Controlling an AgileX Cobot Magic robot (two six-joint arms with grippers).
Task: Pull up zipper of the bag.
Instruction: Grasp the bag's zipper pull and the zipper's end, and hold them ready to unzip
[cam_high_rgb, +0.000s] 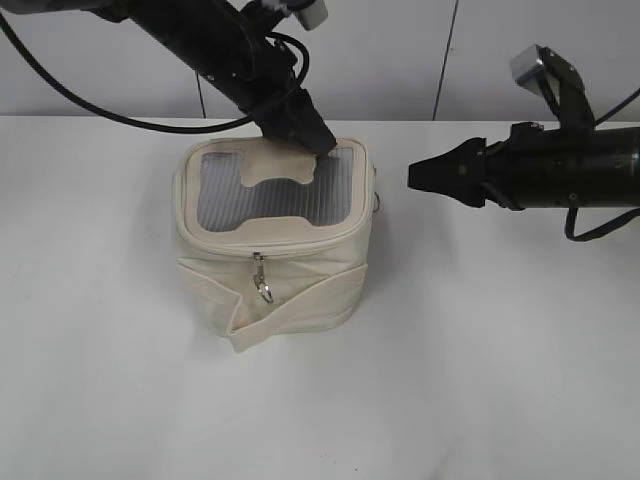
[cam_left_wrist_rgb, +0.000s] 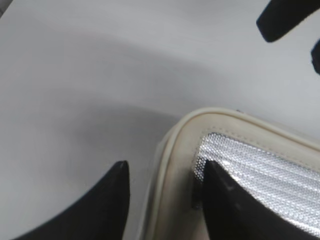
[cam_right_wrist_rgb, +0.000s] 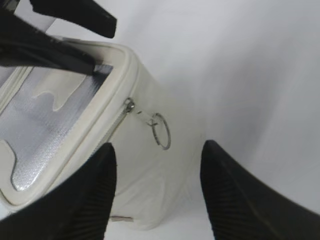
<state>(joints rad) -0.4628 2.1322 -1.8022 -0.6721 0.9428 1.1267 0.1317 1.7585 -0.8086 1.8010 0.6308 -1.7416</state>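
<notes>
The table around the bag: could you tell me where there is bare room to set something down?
The table is bare in front of the bag and left of it. It is crowded behind, where the left gripper presses the lid's back-right corner, and to the right, where the right gripper hovers.

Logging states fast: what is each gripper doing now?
Left gripper: open, astride the bag's lid rim.
Right gripper: open, empty, beside the bag.
</notes>
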